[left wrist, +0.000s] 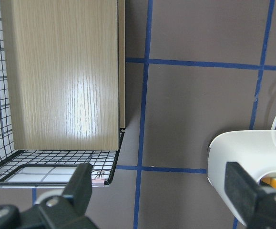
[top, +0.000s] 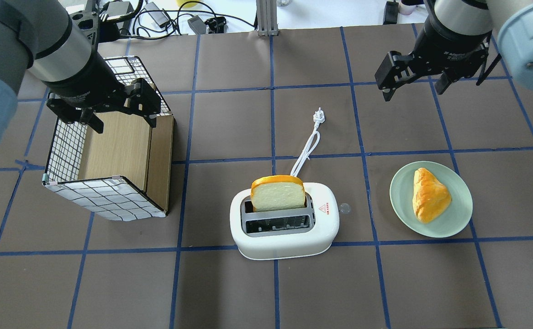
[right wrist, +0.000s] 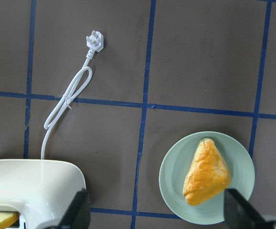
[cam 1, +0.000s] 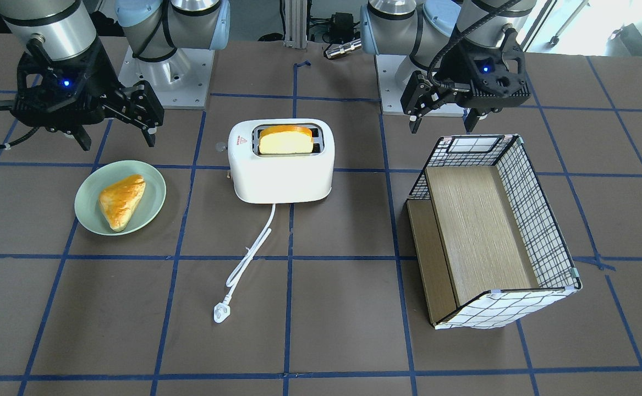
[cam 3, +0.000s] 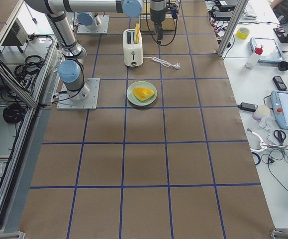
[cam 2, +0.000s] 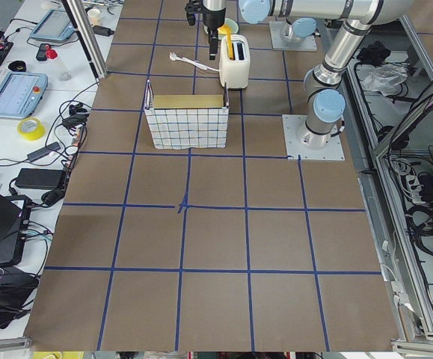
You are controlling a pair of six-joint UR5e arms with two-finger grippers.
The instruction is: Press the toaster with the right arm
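The white toaster stands mid-table with a slice of bread raised in one slot. Its small grey lever sticks out of the end that faces the plate. Its cord and plug lie on the table. In the overhead view the toaster is near the front and the lever is on its right. My right gripper hangs open and empty in the air, beyond and to the right of the toaster; it also shows in the front view. My left gripper is open over the basket.
A green plate with a pastry sits right of the toaster, below the right gripper. A wire basket with a wooden insert lies on its side at the left. Blue tape lines grid the brown table.
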